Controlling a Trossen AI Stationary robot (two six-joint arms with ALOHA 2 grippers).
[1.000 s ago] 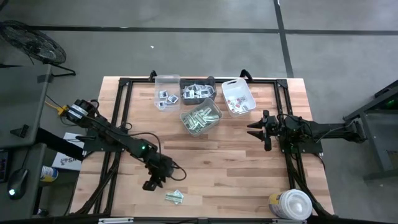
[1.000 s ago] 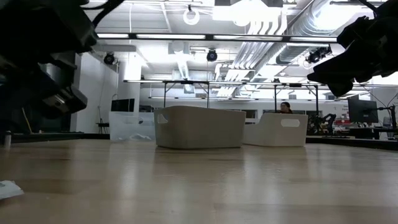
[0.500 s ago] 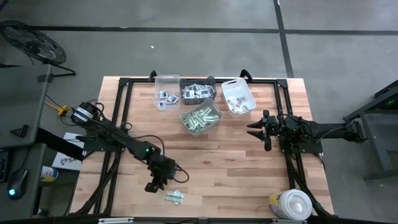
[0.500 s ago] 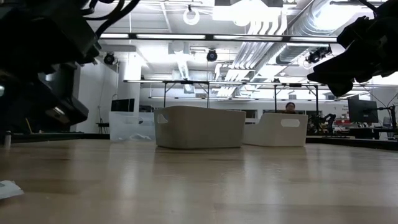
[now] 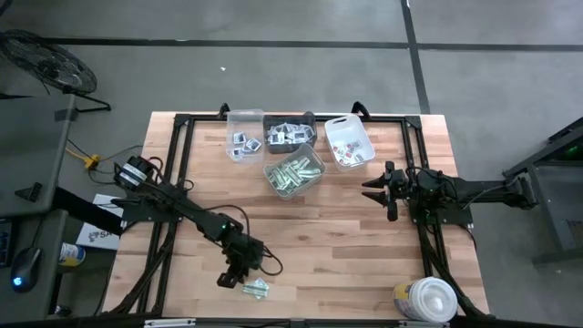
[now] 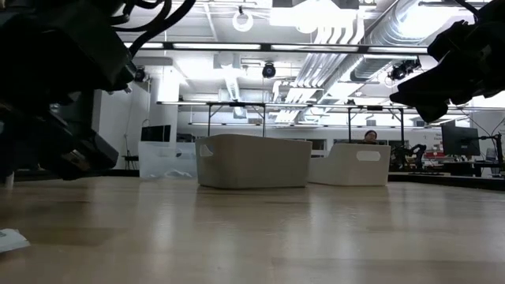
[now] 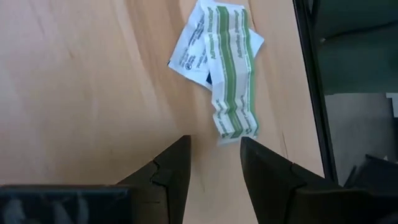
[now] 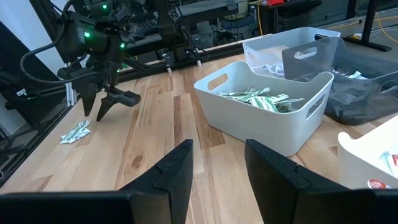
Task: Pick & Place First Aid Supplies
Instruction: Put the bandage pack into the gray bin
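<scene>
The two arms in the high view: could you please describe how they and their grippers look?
Both are dark, slim, jointed arms. The left arm carries a small green light and loose black cables, with an orange-yellow detail near its base. The left gripper and right gripper each have two dark, tapered fingers with stepped inner edges.

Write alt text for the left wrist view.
The left gripper, fingers open, hovers over bare wooden table just short of a green-and-white strip packet lying across a white packet with blue print.
</scene>
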